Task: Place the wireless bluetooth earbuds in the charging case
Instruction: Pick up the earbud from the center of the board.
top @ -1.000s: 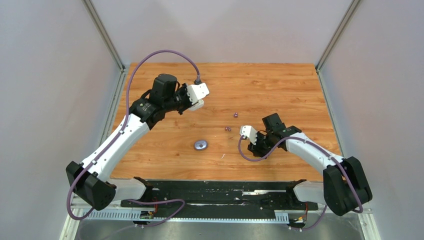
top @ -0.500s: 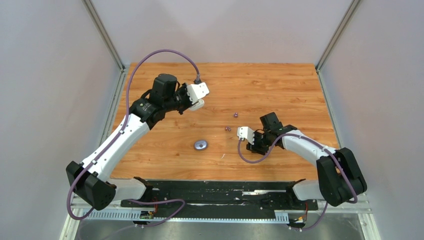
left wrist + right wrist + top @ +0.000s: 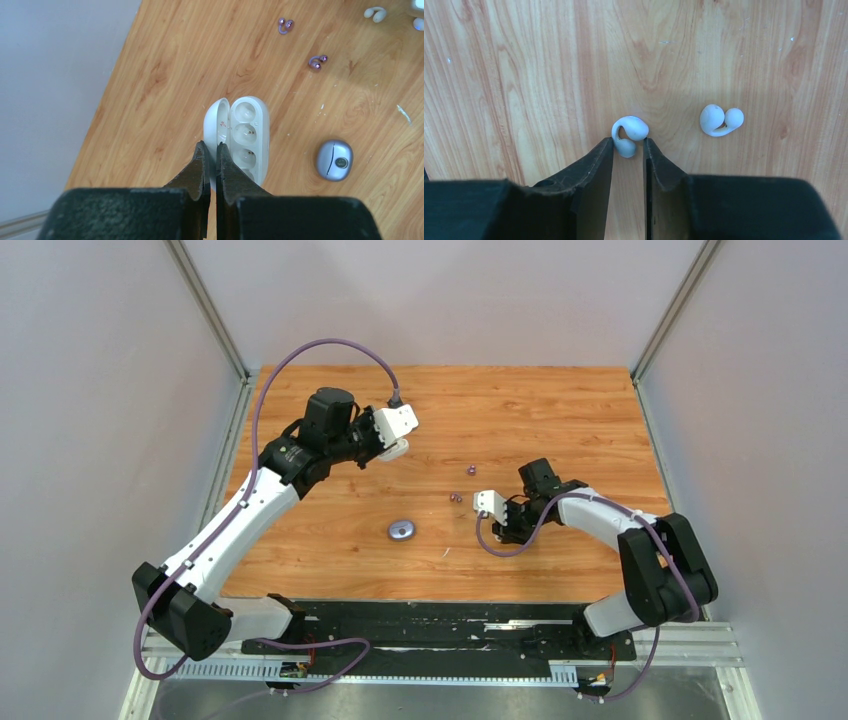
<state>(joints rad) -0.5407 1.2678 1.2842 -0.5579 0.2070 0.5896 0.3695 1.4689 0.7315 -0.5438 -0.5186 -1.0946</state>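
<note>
In the right wrist view two white earbuds lie on the wooden table. My right gripper (image 3: 629, 142) stands narrowly open, its tips either side of the left earbud (image 3: 630, 131). The other white earbud (image 3: 721, 120) lies free to its right. Two dark purple earbuds (image 3: 471, 470) (image 3: 456, 497) lie just left of the right gripper (image 3: 505, 525). My left gripper (image 3: 210, 146) is shut on the near edge of the open white charging case (image 3: 247, 130), held above the back left of the table; its sockets are empty.
A closed silver-purple case (image 3: 402, 530) lies on the table (image 3: 560, 410) between the arms, near the middle. Grey walls and metal rails bound the wooden table on the left, right and back.
The right gripper has come down a little and its jaws have narrowed around the white earbud. The left arm and the white case have not moved.
</note>
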